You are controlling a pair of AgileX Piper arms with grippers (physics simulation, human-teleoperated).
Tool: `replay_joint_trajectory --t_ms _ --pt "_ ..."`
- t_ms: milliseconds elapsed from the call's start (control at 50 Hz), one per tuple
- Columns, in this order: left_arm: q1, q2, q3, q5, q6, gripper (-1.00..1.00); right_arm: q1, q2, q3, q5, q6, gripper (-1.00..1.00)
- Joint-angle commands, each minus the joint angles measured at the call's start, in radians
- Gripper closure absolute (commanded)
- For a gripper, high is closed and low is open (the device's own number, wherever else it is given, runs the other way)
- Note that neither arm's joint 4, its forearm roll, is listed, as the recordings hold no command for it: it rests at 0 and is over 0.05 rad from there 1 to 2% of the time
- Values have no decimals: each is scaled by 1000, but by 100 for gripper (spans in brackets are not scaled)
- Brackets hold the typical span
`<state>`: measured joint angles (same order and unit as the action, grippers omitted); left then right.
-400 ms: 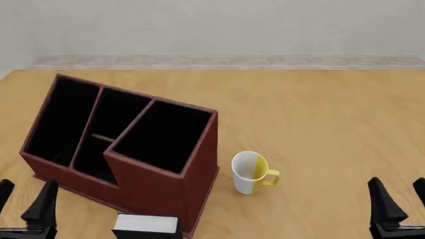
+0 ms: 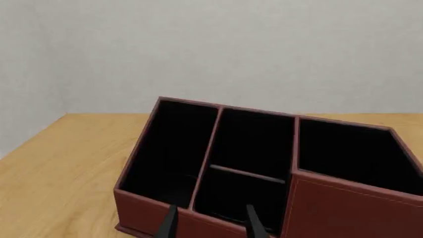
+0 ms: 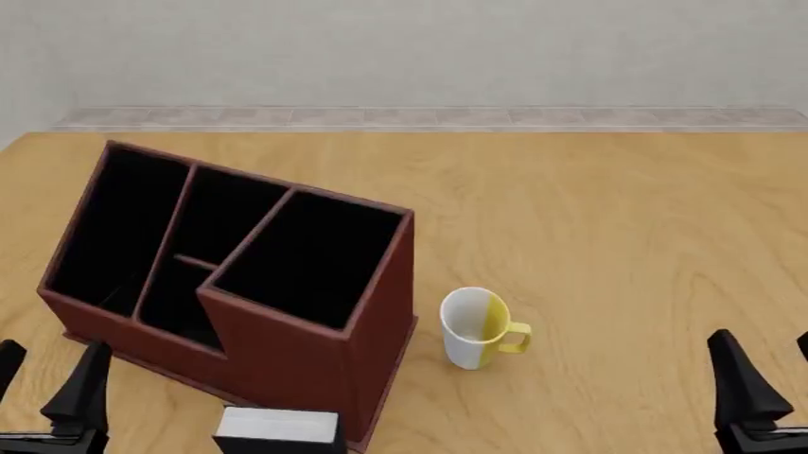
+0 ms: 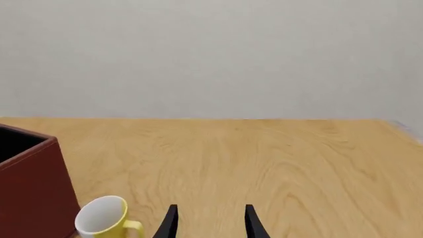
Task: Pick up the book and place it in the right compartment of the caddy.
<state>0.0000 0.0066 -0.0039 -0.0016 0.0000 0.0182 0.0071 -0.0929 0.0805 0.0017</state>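
The book (image 3: 278, 430) is seen at the near edge of the front view, lying flat on the table (image 3: 606, 218), dark cover with white page edges turned upward toward the camera; it is placed just in front of the caddy's near wall, whether touching it cannot be told. The caddy (image 3: 316, 369), a dark reddish-brown box with a slanted top, is set at an angle on the left half of the table. The right compartment (image 3: 309, 255), its widest slot, is shown dark inside with nothing visible in it; a long narrow slot and two small divided slots are found to its left. In the left wrist view the caddy (image 2: 343, 208) fills the lower frame, dividers clearly seen. A white-and-yellow mug (image 3: 478, 326) stands upright just to the right of the caddy, handle pointed right; it is also caught in the right wrist view (image 4: 102, 218). The left gripper (image 3: 44, 392) is held low at the near left corner, fingers parted and nothing between them. The right gripper (image 3: 764, 383) is held at the near right corner, well apart from the mug, jaws likewise spread and gripping nothing.
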Motion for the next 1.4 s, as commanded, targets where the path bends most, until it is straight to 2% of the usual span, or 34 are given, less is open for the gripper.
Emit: replay_joint_trajectory --t_ms 20,180,260,320,340,440,480,540,580,660,760,860,940,1080,1260,1400 --pt "0 1 0 0 0 -100 37 4 -92 77 -20 -100" --pt "0 1 0 0 0 -100 127 41 -178 119 -39 -100" --pt "0 1 0 0 0 -100 181 91 -215 115 -69 -100" --pt "0 1 0 0 0 -100 209 121 -232 109 -69 -100" --pt "0 1 0 0 0 -100 256 164 -241 91 -78 -100" --pt "0 1 0 0 0 -100 326 248 -245 41 -109 -100" --pt "0 1 0 0 0 -100 365 302 -238 6 -138 -100" --pt "0 1 0 0 0 -100 407 325 -257 -2 -122 -100" --pt "0 1 0 0 0 -100 447 362 -260 -25 -141 -100" --pt "0 1 0 0 0 -100 479 401 -266 -48 -136 -100" --pt "0 1 0 0 0 -100 545 483 -252 -106 -168 -100" --pt "0 1 0 0 0 -100 621 569 -262 -146 -181 -100" --pt "0 1 0 0 0 -100 651 638 -272 -173 -184 -100" --pt "0 1 0 0 0 -100 739 767 -286 -232 -219 -100" --pt "0 1 0 0 0 -100 840 886 -312 -290 -202 -100" --pt "0 1 0 0 0 -100 882 942 -313 -326 -182 -100"
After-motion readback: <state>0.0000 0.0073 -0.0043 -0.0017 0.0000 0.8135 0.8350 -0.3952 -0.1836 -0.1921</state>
